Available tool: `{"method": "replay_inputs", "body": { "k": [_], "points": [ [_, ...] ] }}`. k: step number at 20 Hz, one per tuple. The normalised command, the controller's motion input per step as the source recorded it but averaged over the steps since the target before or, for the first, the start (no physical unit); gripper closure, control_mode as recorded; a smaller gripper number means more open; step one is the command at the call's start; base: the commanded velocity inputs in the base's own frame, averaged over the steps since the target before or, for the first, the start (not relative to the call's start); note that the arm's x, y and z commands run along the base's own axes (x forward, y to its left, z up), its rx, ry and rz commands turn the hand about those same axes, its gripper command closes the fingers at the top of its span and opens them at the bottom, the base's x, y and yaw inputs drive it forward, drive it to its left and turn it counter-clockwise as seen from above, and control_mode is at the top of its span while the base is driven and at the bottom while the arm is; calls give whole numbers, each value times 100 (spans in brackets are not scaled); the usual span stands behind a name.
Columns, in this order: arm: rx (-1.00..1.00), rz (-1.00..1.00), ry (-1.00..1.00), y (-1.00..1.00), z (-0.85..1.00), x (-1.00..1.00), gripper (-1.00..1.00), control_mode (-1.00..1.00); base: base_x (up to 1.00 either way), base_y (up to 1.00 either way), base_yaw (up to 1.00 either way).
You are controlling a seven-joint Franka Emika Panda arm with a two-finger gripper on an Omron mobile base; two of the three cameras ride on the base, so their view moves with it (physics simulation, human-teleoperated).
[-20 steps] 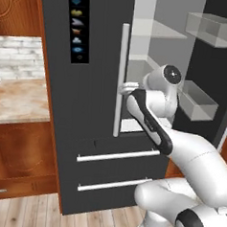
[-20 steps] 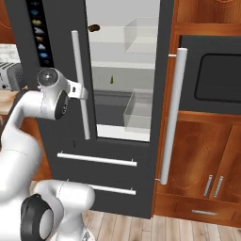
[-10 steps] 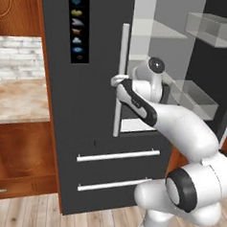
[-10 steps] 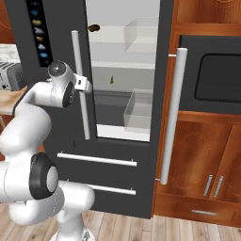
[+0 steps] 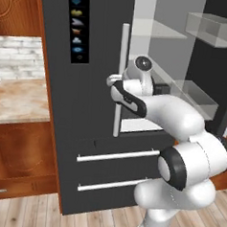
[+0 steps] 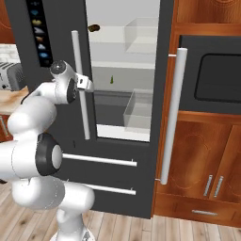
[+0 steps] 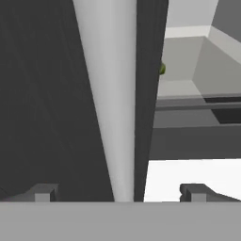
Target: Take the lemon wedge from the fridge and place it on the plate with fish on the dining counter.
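Already opened on the right: fridge [image 6: 52,42], right door swung out. Left to right in right base view: icon panel [image 6: 40,35], arm, left door's bar handle [image 6: 81,84], pale interior, right door's handle [image 6: 172,115], oven [image 6: 212,75]. Gripper [image 7: 117,192] spread wide, straddling the left handle, touching nothing. Lemon wedge [image 6: 111,80] on middle shelf, well behind handle and door edge. Dark round item [image 6: 93,28] on top shelf. Hand view: wedge [image 7: 162,69] half hidden by door edge. Left base view: stone counter [image 5: 15,101] far left, door bins [image 5: 215,29], wedge hidden.
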Motion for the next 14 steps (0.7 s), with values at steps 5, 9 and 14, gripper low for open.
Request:
{"method": "replay_inputs", "body": {
  "k": [5,9,14],
  "points": [
    [0,0,-9,4,-49,4,-100,-100,0,0,0],
    [0,0,-29,4,-29,43,-100,-100,0,0,0],
    [0,-3,-6,6,-31,93,-100,-100,0,0,0]
  ]
}}
